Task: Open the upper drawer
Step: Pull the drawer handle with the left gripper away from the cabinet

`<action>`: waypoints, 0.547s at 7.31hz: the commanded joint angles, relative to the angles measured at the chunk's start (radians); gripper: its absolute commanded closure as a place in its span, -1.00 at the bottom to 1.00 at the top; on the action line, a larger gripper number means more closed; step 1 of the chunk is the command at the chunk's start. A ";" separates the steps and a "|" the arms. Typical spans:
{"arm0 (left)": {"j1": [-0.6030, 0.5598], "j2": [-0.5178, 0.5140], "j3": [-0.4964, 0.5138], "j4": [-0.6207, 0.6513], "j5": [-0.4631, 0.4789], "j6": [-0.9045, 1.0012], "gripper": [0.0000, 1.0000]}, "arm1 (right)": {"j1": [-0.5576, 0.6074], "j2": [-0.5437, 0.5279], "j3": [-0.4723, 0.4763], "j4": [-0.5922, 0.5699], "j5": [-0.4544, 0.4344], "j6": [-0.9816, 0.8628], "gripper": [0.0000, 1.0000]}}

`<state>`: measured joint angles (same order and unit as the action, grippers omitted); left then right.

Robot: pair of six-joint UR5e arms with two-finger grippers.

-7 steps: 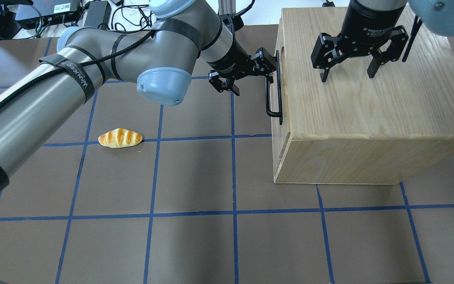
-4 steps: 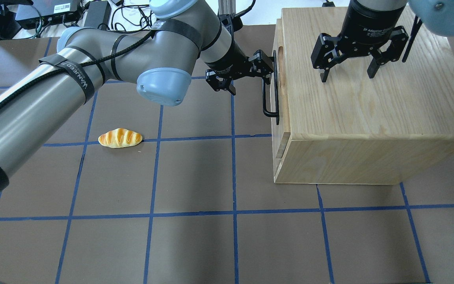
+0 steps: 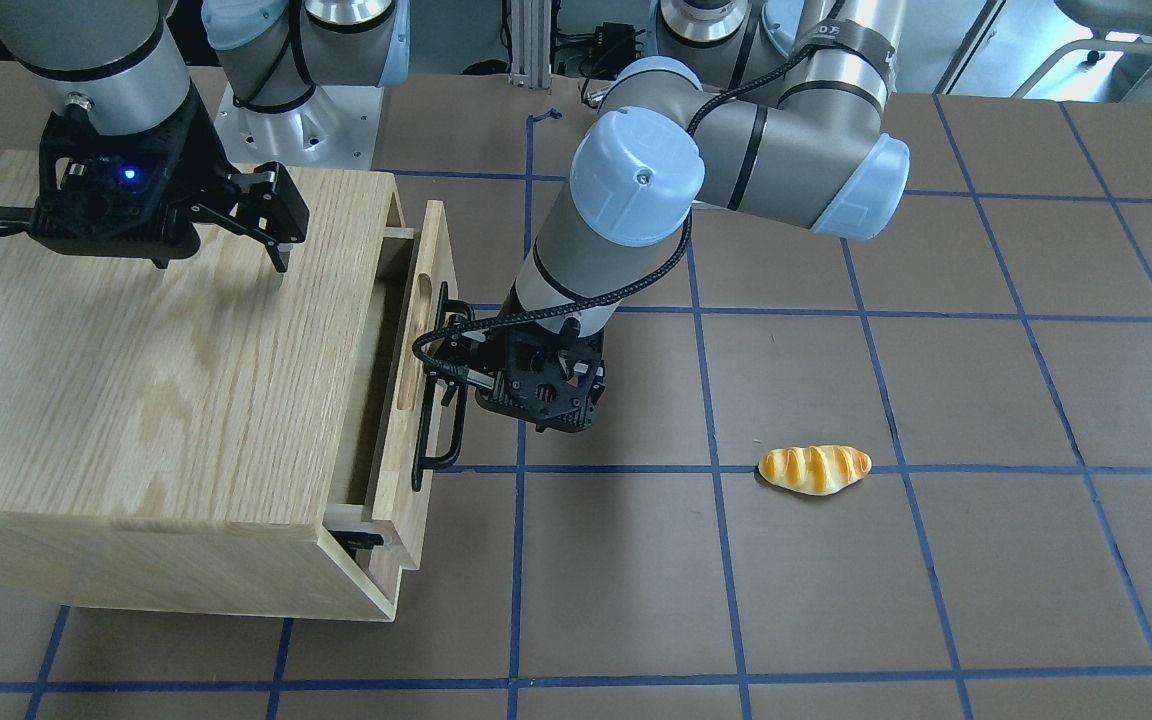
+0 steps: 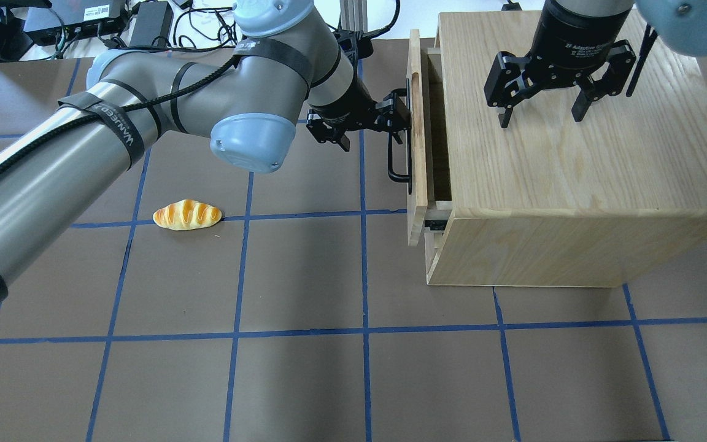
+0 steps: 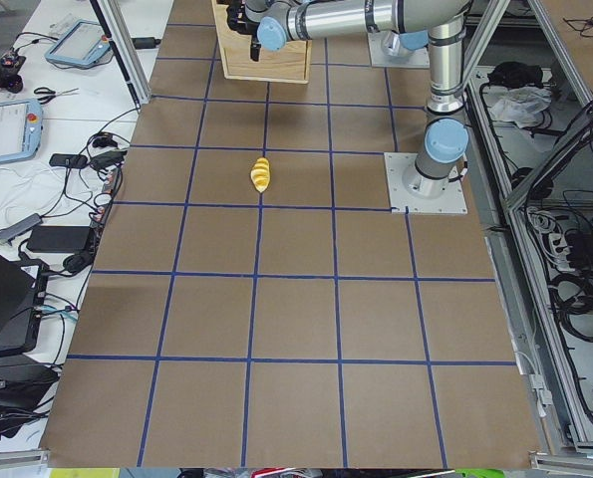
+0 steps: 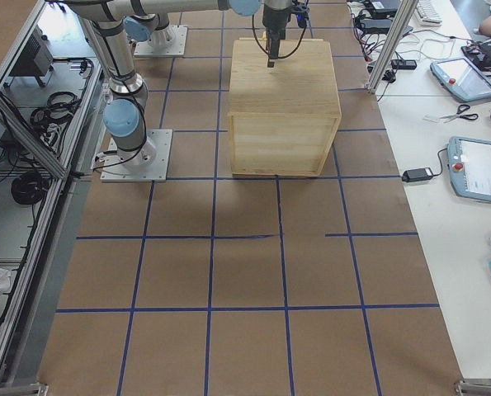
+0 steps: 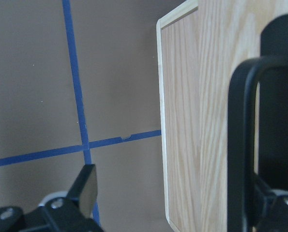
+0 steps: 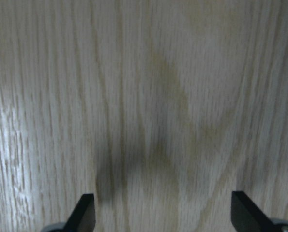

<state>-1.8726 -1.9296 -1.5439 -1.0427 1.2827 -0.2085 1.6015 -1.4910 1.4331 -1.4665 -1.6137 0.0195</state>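
Note:
The upper drawer point(image 4: 417, 153) is a light-wood panel with an oblong slot, pulled a short way out of the oak cabinet point(image 4: 574, 184). Its black bar handle point(image 4: 397, 144) faces left. My left gripper point(image 4: 373, 121) is open, with one finger hooked behind the handle and the other free beside it. The left wrist view shows the handle point(image 7: 240, 145) in front of the right finger and the drawer front point(image 7: 197, 121). From the front, the drawer point(image 3: 423, 330) stands out from the box. My right gripper point(image 4: 540, 120) hangs open and empty just above the cabinet top.
A toy bread roll point(image 4: 186, 215) lies on the brown, blue-taped table left of the cabinet; it also shows in the front view point(image 3: 814, 468). A plain lower front panel point(image 4: 432, 258) sits closed under the drawer. Cables and boxes lie beyond the far table edge.
The left gripper has moved left with a finger behind the handle, and the upper drawer has slid out from closed to a clear gap. The right gripper has not moved.

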 commanded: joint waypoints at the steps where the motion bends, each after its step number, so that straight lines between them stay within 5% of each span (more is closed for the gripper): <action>1: 0.003 0.009 -0.004 -0.003 0.030 0.032 -1.00 | 0.000 0.000 0.000 0.000 0.000 -0.001 -1.00; 4: 0.035 0.030 -0.004 -0.022 0.098 0.092 -1.00 | 0.000 0.000 0.000 0.000 0.000 0.000 -1.00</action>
<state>-1.8567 -1.9101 -1.5443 -1.0561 1.3700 -0.1343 1.6015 -1.4910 1.4332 -1.4665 -1.6137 0.0191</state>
